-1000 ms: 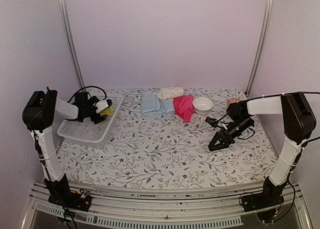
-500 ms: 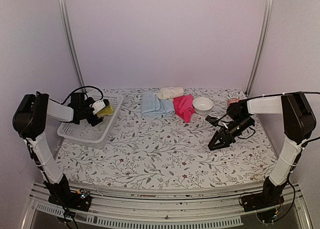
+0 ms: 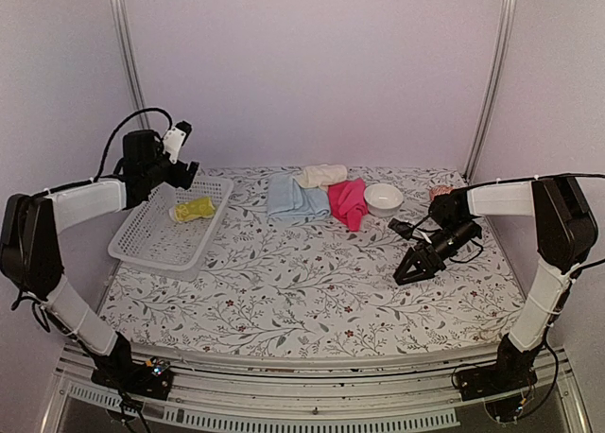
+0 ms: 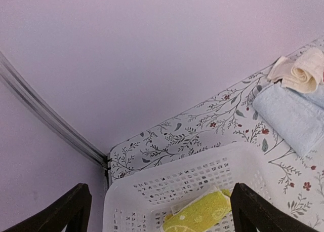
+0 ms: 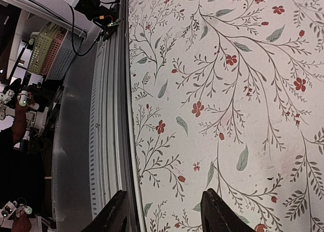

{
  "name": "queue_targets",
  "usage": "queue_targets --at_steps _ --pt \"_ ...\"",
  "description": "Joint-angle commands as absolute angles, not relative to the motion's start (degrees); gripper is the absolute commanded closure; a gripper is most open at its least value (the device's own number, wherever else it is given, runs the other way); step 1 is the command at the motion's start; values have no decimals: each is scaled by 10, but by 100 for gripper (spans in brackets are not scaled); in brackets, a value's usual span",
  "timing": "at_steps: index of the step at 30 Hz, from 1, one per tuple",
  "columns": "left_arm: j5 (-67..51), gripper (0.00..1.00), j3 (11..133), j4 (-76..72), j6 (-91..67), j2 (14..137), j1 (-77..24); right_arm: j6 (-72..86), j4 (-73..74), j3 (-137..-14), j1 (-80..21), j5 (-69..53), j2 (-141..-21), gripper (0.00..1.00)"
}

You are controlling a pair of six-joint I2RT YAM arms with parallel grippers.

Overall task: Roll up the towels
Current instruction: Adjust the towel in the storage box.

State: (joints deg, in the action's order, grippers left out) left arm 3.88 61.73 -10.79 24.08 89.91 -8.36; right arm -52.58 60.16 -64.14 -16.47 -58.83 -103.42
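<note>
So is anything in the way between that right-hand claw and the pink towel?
Nothing visible lies directly between them: only bare floral table covering separates the right gripper from the pink towel. The white bowl sits just beside the towel, towards the gripper's side, so it is close to that path.

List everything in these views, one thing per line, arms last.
yellow-green towel: one, yellow-green with white pattern, rolled, in the basket
basket: one, white, left side of the table
light blue towel: one, light blue, folded, far middle
cream towel: one, cream, rolled, at the light blue towel's far edge
hot pink towel: one, hot pink, crumpled, right of the light blue towel
bowl: one, white, right of the hot pink towel
small object: one, pinkish, far right, unidentifiable
table covering: one, white floral print
left gripper: one, black, open, empty, above the basket
right gripper: one, black, half open, empty, low at right
</note>
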Motion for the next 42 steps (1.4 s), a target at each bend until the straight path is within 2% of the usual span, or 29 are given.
queue_targets --at_steps 1,2,4,6,8,12,16,20,30,42 --pt "20 2 635 -24 48 866 -81 -529 601 -647 -166 -588 -1012 51" --pt "46 3 657 11 -4 868 -80 -529 601 -646 -166 -588 -1011 50" --pt "13 12 701 91 -43 888 -68 -528 602 -646 -166 -588 -1012 51" --pt "16 12 742 177 -69 931 -65 -528 602 -648 -166 -585 -1014 51" --pt "38 18 762 251 -110 964 -65 -528 602 -648 -166 -583 -1015 51" --pt "20 32 743 277 -150 984 -63 -527 600 -647 -166 -579 -1019 51" --pt "3 54 725 292 -175 990 -50 -527 602 -651 -166 -572 -1036 51" --pt "-10 64 731 315 -180 1033 -25 -532 610 -656 -167 -572 -1045 51" --pt "44 66 832 339 -158 1161 -6 -534 611 -655 -168 -566 -1038 51" --pt "91 64 907 286 -141 1227 -3 -532 608 -652 -168 -561 -1034 51"
